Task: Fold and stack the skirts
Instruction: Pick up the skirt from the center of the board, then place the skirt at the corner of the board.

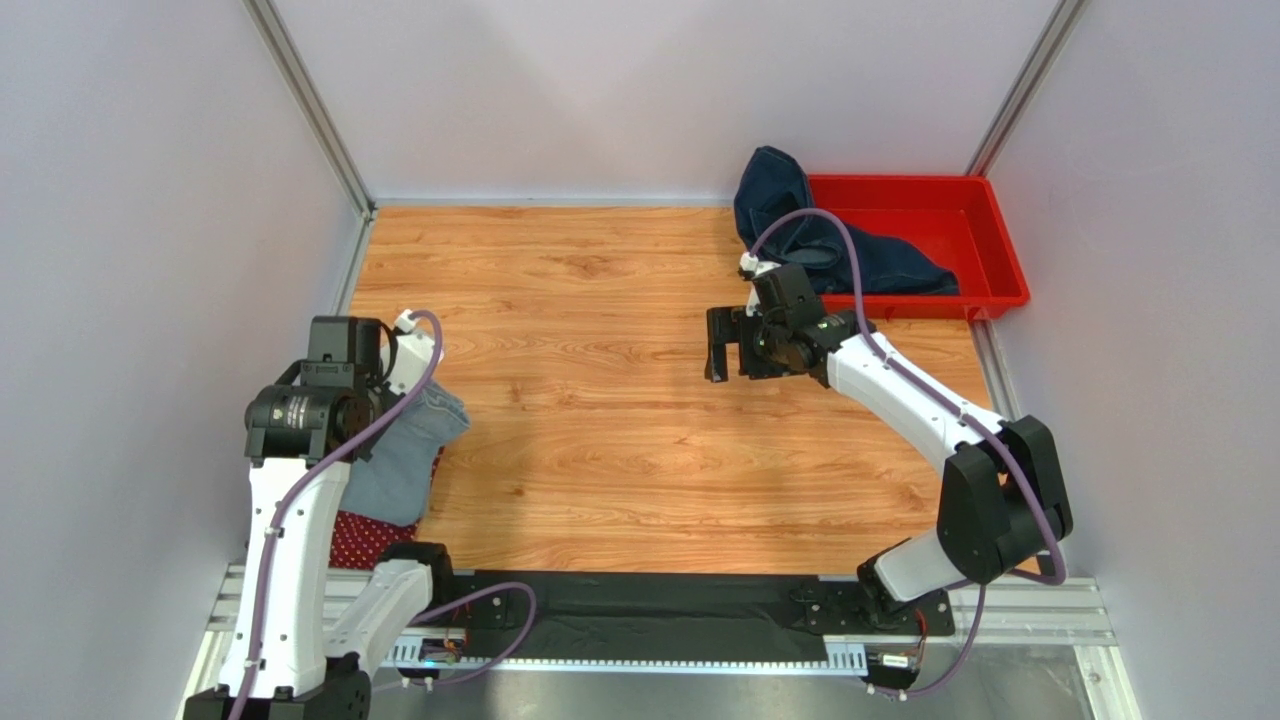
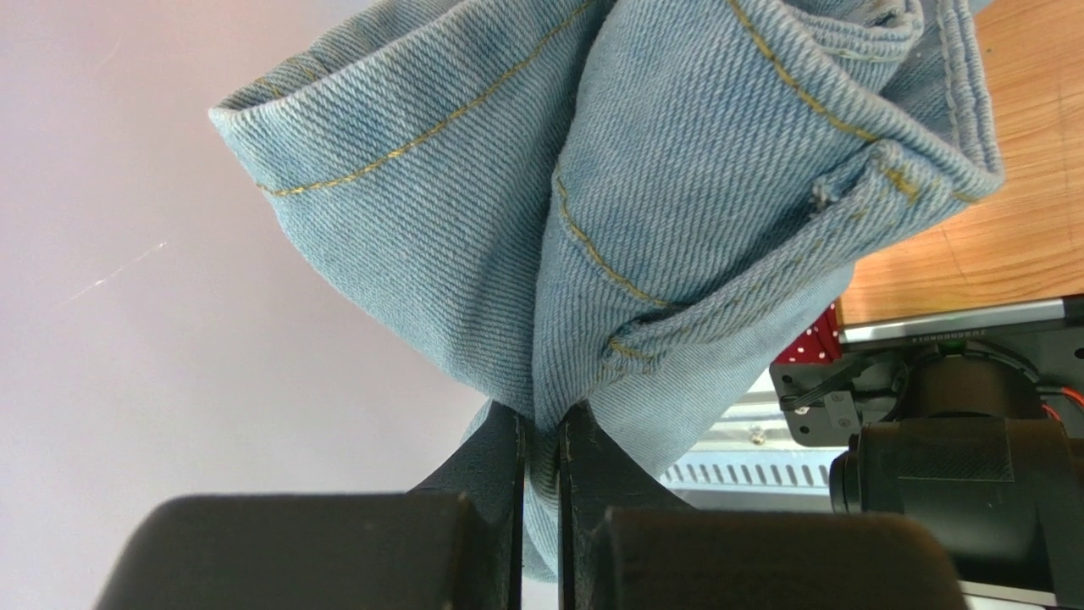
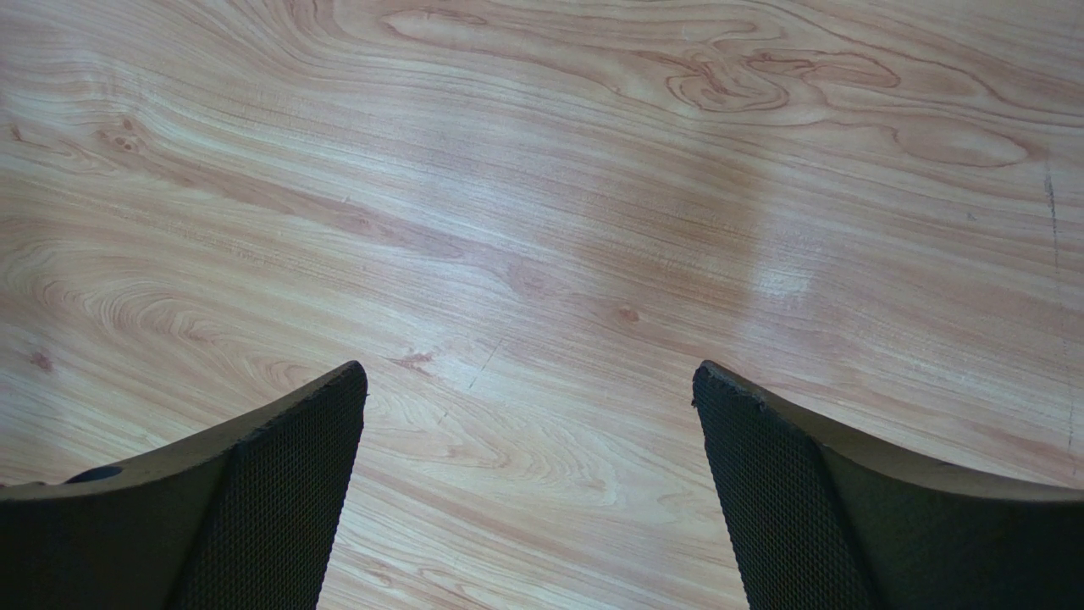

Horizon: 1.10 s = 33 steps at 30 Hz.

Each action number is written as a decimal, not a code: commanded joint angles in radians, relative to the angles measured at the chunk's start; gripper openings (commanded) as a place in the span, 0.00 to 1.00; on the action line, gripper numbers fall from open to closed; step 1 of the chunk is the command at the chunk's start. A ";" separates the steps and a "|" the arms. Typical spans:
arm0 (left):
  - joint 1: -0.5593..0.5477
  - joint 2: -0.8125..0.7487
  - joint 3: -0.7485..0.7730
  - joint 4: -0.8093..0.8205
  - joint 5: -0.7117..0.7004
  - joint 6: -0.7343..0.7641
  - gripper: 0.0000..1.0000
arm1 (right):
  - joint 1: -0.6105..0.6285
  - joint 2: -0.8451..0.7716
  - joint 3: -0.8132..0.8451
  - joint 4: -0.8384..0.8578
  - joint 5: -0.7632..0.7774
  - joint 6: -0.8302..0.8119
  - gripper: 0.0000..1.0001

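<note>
Bare wooden table point(image 1: 601, 420) across centre and upper left gives my right gripper point(image 3: 528, 375), fingers spread, free passage; red tray point(image 1: 939, 222) with navy skirt point(image 1: 781, 203) draped over it blocks the upper right, light denim skirt point(image 1: 403, 458) over dotted red skirt point(image 1: 361, 540) clutters lower left.

The left arm point(image 1: 286, 540) rises steeply from its base and folds over at the top, with the wrist motors bunched together there. The left gripper point(image 2: 541, 502) has its two black fingers point(image 2: 490, 470) squeezed almost together, and they pinch a fold of the light blue denim skirt point(image 2: 662, 191), which bunches just ahead of the tips. The right arm point(image 1: 917, 398) bends at the elbow and stretches its white forearm forward and inward. At its end the right gripper point(image 3: 524, 375) points downward with its jaws spread wide and its mesh-textured pads point(image 3: 286, 470) facing each other.
</note>
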 commanded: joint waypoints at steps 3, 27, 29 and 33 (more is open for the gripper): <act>0.062 0.007 -0.104 -0.280 -0.009 0.082 0.00 | 0.002 0.008 0.042 0.001 -0.004 -0.016 1.00; 0.687 0.520 -0.176 0.449 0.066 0.303 0.03 | 0.001 0.066 0.073 0.003 -0.021 -0.045 1.00; 0.704 0.537 -0.190 0.461 0.063 0.312 0.05 | 0.001 0.069 0.073 0.004 -0.022 -0.045 1.00; 0.724 0.569 -0.189 0.509 0.060 0.309 0.30 | 0.002 0.077 0.076 0.003 -0.035 -0.042 1.00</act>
